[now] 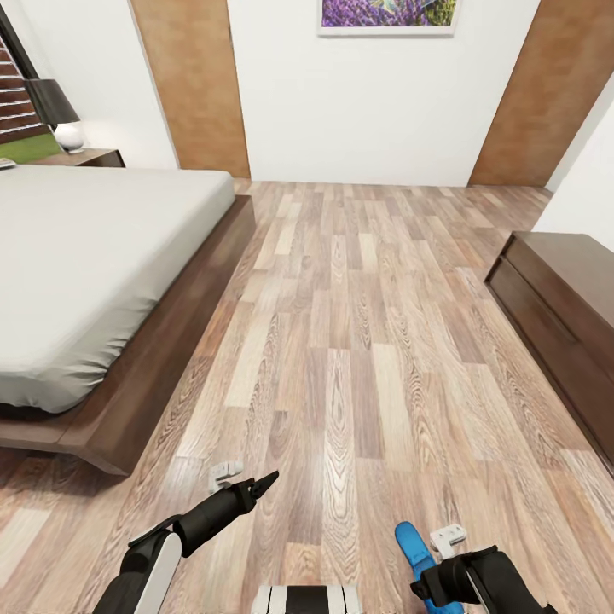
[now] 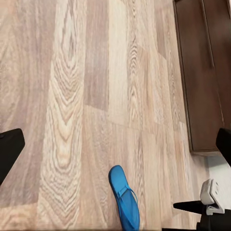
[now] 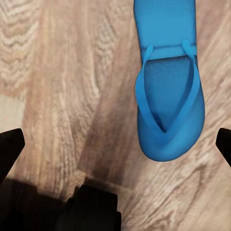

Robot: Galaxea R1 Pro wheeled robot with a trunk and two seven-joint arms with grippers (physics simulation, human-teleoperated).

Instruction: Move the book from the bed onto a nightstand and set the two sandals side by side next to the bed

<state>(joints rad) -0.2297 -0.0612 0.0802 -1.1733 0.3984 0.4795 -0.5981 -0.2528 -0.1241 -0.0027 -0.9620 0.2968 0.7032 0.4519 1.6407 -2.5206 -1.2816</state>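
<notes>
the bed [image 1: 94, 256] sits at the left of the head view, its grey mattress bare over the part that shows, with the dark wooden frame running along the floor beside it. at the far head end a nightstand [image 1: 85, 158] carries a lamp [image 1: 55, 111]. the book cannot be made out from here.

one blue sandal [image 1: 415, 554] lies flat on the wood-plank floor [image 1: 358, 341] low in the head view, just beside the right claw [image 1: 431, 588]. in the right wrist view the sandal [image 3: 168, 96] lies between the lines of the two black fingertips [image 3: 9, 149], which stand wide apart and touch nothing. the left wrist view shows the same sandal [image 2: 124, 197] on bare planks.

the left claw [image 1: 256, 486] hovers over the floor near the foot corner of the bed; its fingertips [image 2: 9, 149] sit wide apart at the edges of its wrist view, empty.

a low dark cabinet [image 1: 563, 307] lines the right wall. between it and the bed frame runs a broad open strip of floor.
</notes>
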